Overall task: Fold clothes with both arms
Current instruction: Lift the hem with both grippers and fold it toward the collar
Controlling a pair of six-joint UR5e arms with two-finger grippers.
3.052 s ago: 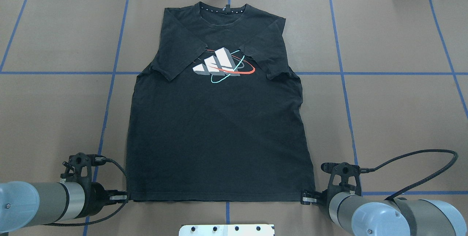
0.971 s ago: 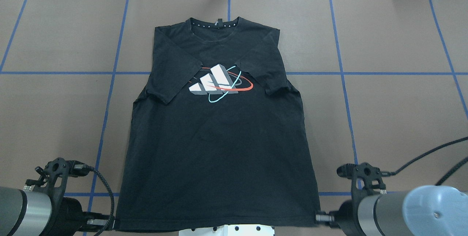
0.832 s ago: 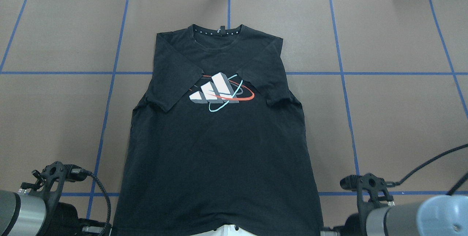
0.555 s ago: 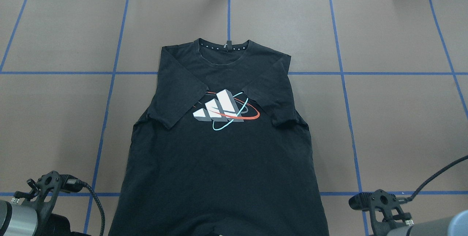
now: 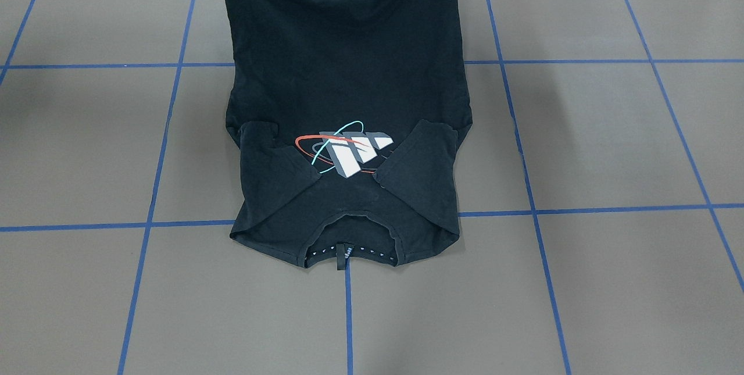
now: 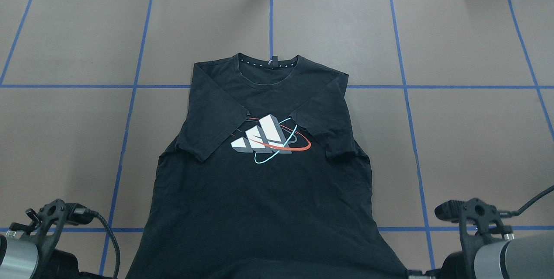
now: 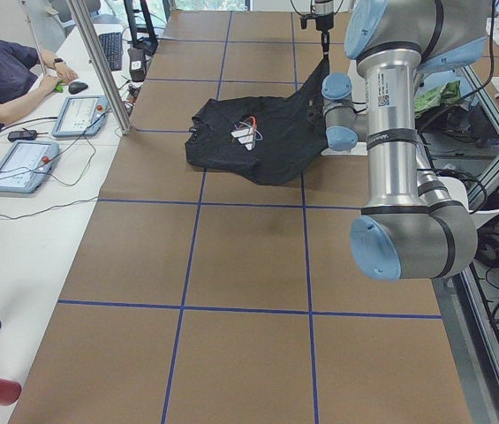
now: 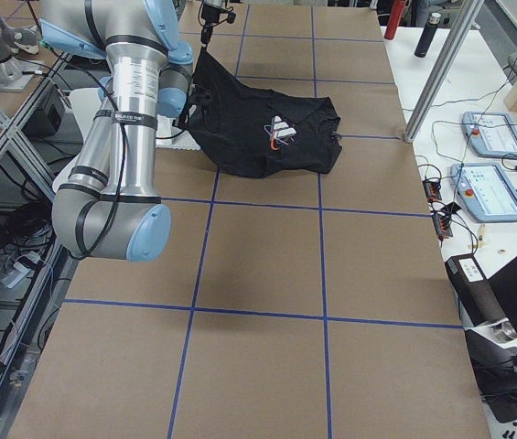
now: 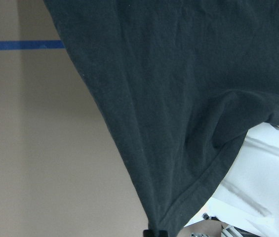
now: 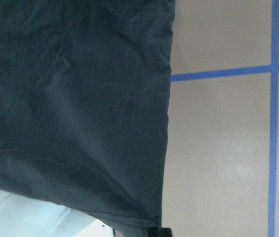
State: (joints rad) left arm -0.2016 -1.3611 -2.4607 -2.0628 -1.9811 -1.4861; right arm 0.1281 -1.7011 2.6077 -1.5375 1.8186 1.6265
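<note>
The left pincer [image 9: 155,233] and right pincer [image 10: 159,231] each pinch a hem corner of the T-shirt [image 6: 259,192], opposite its collar [image 6: 268,60]. Uneven pulling could skew it; thin grips could slip.

No readable text. T-shirt [image 6: 259,201] chest graphic [image 6: 270,138]: three slanted bars, wordless. Sticker [image 7: 389,100] on left arm [image 7: 390,168] illegible.
</note>
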